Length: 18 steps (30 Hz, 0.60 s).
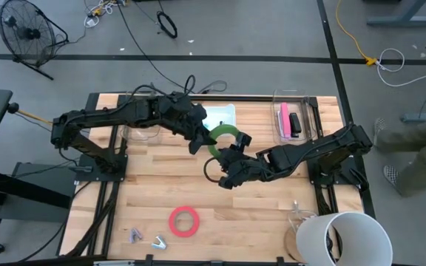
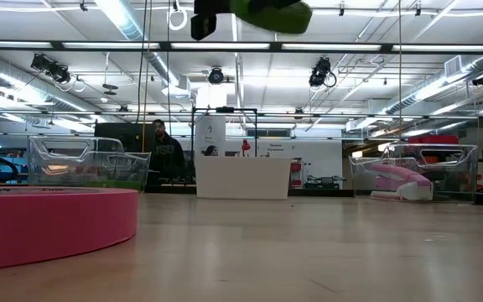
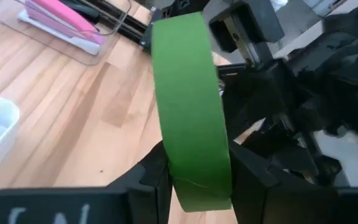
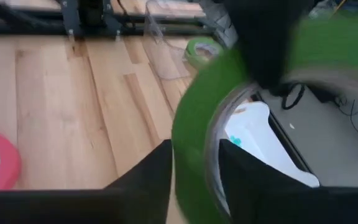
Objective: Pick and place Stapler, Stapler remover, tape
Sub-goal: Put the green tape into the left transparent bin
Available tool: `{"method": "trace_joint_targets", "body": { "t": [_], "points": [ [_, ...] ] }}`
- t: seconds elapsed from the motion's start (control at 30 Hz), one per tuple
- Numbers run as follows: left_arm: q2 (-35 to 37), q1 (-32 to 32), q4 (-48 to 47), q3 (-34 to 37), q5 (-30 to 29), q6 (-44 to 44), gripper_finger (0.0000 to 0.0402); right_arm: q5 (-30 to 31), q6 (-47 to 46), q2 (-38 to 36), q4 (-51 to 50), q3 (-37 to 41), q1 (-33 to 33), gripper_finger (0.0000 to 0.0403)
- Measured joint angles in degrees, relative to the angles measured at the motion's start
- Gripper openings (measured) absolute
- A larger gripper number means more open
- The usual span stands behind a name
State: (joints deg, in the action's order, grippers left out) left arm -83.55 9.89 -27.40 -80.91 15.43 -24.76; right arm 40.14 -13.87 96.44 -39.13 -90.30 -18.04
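The left gripper is clamped on a green tape roll, one dark finger pressed to each flat side, and holds it on edge in the air above the middle of the table. The right gripper meets it there: its fingers straddle the band of the same roll, one inside the open centre and one outside, but whether they still press on it I cannot tell. In the high view the two arms converge on the ring just right of centre, the left one reaching in from ten o'clock, the right one from three o'clock.

This looks like a hand-over of the green tape from right to left. The next move calls for the left fingers to hold firmly on the band as the right ones let go, or the roll will drop.

Nearer the front edge, at about six o'clock from the grippers, the red-pink tape roll lies flat and untouched. Two small metal pieces sit at seven o'clock near the front edge; they may be the stapler remover, though they are too small to tell. A white bucket stands at the front right corner.

Farther back, a clear bin at one o'clock holds a pink stapler. Another green roll lies inside a clear bin toward the back left.
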Motion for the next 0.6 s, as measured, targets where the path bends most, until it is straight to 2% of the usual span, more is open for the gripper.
{"method": "trace_joint_targets", "body": {
  "t": [0.17,0.37,0.6],
  "points": [
    [-0.3,1.7,-6.1,0.2,-4.3,1.4,0.0116,0.4,0.0,-0.4,-1.4,-0.1,-0.4,0.0154],
    [0.8,4.3,-16.3,0.2,-11.0,2.4,0.0116,1.4,-3.0,-1.6,-6.2,-0.1,-1.5,0.0152],
    [5.3,8.1,-33.6,0.1,-29.5,1.0,0.0116,-0.3,-12.9,-1.6,-15.4,0.0,-4.6,0.0126]
  ]
}}
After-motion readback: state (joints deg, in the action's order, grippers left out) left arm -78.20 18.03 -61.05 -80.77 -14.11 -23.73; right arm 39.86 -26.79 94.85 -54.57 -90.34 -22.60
